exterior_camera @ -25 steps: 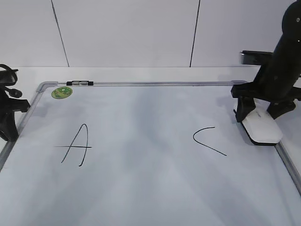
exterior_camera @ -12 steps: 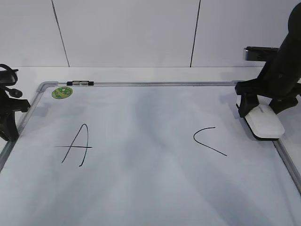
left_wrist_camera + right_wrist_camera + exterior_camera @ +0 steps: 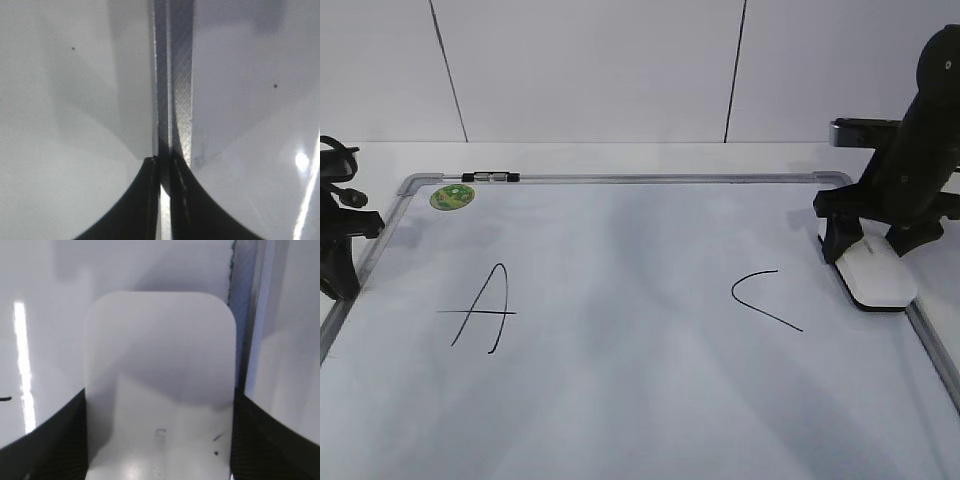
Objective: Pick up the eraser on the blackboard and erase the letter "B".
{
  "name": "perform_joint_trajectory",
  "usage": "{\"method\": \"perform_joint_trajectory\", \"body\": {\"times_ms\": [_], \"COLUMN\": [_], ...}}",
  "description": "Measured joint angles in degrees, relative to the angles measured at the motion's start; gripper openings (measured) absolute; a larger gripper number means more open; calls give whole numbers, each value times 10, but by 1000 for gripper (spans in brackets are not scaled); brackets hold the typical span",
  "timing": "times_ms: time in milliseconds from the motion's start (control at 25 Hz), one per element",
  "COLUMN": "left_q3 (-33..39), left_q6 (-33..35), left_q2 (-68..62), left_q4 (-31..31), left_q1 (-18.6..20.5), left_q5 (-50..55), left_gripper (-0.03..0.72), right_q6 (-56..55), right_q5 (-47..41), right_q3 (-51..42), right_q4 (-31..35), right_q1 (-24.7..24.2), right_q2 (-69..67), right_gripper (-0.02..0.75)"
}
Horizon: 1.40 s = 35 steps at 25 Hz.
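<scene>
The white eraser lies at the right edge of the blackboard, next to the grey frame. My right gripper is shut on the eraser, one black finger on each long side. In the right wrist view the eraser fills the space between the fingers. The board shows a letter A and an open C. No letter "B" shows between them. My left gripper is shut and empty over the board's left frame.
A round green sticker sits at the board's far left corner. A small black-and-silver marker lies on the far frame. The board's right frame rail runs just beside the eraser.
My right gripper, with the eraser in it, shifted a little away and to the right, then came back nearer. The left arm has not moved.
</scene>
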State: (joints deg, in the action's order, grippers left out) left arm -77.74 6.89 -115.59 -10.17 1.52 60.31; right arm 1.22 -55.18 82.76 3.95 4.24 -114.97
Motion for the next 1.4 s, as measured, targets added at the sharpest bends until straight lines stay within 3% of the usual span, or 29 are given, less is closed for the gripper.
{"method": "perform_joint_trajectory", "body": {"times_ms": [640,920,1400], "left_q3": [0,0,0], "left_q6": [0,0,0], "left_q2": [0,0,0], "left_q4": [0,0,0], "left_q1": [0,0,0], "left_q5": [2,3,6], "left_gripper": [16,16,16], "right_q6": [1,1,1], "right_q5": [-2,-31,-139], "right_q3": [0,1,110], "right_q4": [0,0,0], "right_q1": [0,0,0], "right_q2": [-1,-4,-5], "right_gripper": [554,645,650]}}
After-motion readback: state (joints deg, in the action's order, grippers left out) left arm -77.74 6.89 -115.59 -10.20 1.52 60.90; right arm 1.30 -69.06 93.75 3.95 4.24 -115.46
